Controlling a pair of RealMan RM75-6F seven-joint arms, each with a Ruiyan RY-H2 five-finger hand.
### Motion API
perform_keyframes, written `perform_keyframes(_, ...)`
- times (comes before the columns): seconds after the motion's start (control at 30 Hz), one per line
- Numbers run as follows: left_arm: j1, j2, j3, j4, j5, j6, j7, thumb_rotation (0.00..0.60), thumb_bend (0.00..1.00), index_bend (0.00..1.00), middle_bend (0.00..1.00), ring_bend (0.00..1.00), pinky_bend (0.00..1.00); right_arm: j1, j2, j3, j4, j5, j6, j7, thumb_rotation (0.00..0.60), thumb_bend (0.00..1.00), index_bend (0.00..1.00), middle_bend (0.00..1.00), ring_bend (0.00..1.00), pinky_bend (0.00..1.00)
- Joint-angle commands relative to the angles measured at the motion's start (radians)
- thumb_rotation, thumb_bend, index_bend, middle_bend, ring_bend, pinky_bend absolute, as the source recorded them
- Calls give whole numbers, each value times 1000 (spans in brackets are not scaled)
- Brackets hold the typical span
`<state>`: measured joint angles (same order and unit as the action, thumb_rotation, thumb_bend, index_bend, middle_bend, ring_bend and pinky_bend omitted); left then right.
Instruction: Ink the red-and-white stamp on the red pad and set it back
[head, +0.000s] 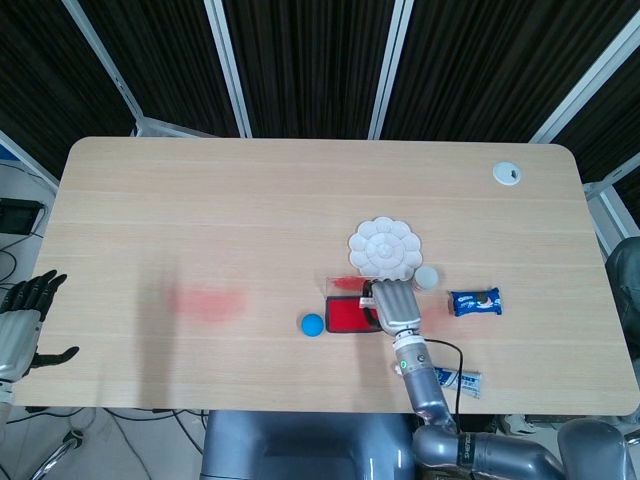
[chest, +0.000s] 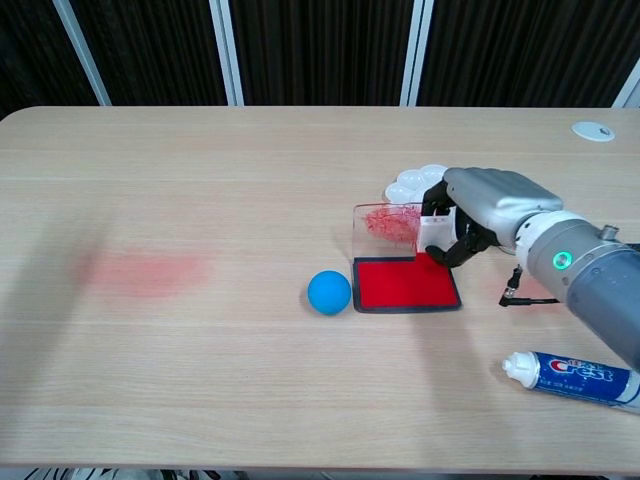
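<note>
The red-and-white stamp (chest: 434, 238) is pinched in my right hand (chest: 487, 207), just above the far right corner of the red ink pad (chest: 405, 285). Whether the stamp still touches the pad I cannot tell. In the head view my right hand (head: 393, 305) covers most of the stamp and the right end of the red pad (head: 343, 316). The pad's clear lid (chest: 386, 220), smeared red, stands up behind it. Off the table's left edge my left hand (head: 20, 318) hangs with its fingers apart, holding nothing.
A blue ball (chest: 329, 292) lies left of the pad. A white flower-shaped palette (head: 383, 248) and a small white cap (head: 427, 277) sit behind it. A blue cookie pack (head: 475, 301) and a toothpaste tube (chest: 570, 372) lie to the right. A red smear (chest: 145, 272) marks the table's left.
</note>
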<state>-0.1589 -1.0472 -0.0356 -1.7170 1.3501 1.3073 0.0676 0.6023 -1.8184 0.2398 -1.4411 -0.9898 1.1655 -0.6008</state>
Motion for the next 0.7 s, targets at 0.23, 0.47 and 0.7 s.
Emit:
perform_keyframes(0.23, 4, -9, -1, 0, -2, 12, 16, 600, 29, 0, 0, 0, 0, -62, 130, -35, -66, -38, 24, 67, 600, 688, 786, 641, 507, 519)
perform_keyframes(0.47, 6, -14, -4, -4, -11, 14, 12, 600, 29, 0, 0, 0, 0, -87, 166, -57, -27, -30, -5, 120, 600, 603, 786, 620, 496, 519)
perform_keyframes(0.7, 4, -11, -6, -11, -25, 2, 12, 600, 30, 0, 0, 0, 0, -93, 146, -71, 52, -33, -37, 169, 600, 583, 786, 616, 496, 519)
